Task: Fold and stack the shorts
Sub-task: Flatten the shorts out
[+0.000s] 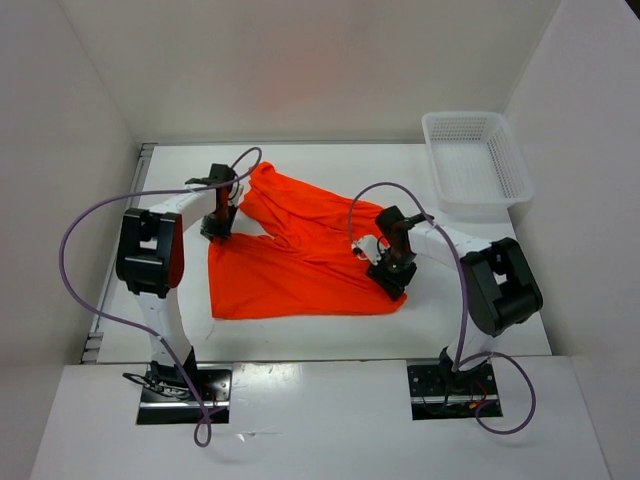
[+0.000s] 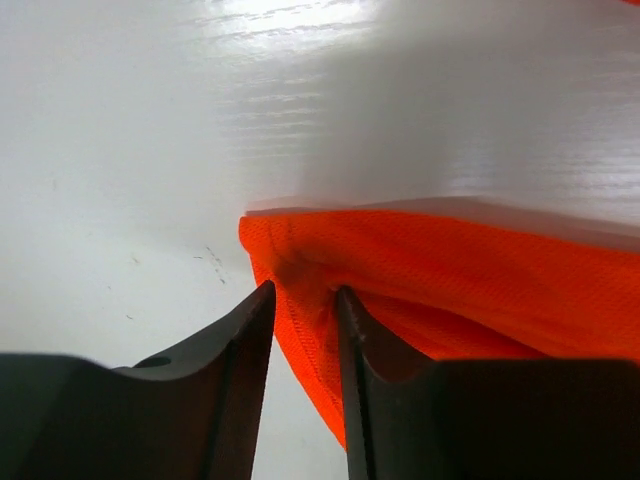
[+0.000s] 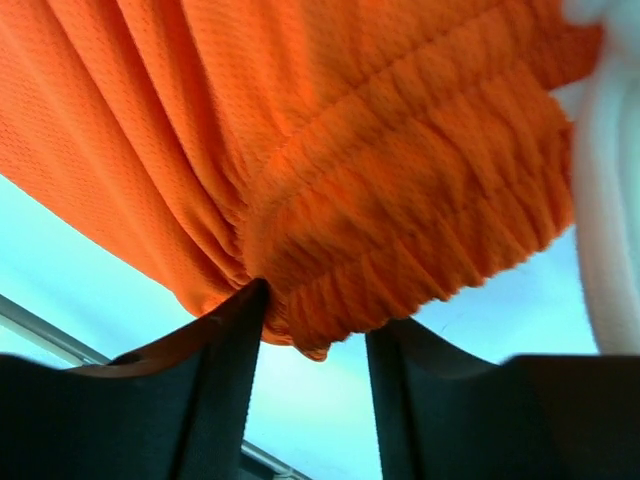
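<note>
The shorts (image 1: 290, 260) lie crumpled across the middle of the white table (image 1: 300, 335). One leg runs off toward 11 o'clock and the wider part is spread flat toward 6 o'clock. The left gripper (image 1: 220, 222) sits at the 9 o'clock edge of the cloth. In the left wrist view its two dark fingers (image 2: 250, 335) are opening around a folded orange corner, and the thin mesh fabric lies in the narrow slot between them, just above the tabletop. The right gripper (image 1: 390, 272) is at the 4 o'clock edge of the garment. Its wrist view shows the gathered elastic waistband bunched between the fingers (image 3: 230, 345), being released, with the fabric fanning away from the fingertips toward 12 o'clock. A white mesh basket (image 1: 475, 160) stands at 2 o'clock from the shorts, well apart from them, in the far right corner
</note>
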You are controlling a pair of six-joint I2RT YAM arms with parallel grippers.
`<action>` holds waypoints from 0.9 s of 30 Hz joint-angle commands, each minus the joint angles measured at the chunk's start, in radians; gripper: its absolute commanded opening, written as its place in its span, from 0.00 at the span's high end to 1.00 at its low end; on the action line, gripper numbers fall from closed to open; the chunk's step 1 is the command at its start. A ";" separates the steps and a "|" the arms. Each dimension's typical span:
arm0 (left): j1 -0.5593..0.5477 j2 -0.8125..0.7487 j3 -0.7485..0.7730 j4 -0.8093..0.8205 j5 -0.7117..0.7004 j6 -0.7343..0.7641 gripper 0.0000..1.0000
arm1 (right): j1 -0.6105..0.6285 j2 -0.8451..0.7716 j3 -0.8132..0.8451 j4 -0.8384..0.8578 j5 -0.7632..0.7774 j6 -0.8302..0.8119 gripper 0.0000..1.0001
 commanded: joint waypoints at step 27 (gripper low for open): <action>0.006 0.663 1.222 -0.085 0.497 -0.001 0.30 | -0.208 0.245 0.504 0.471 0.045 0.313 0.27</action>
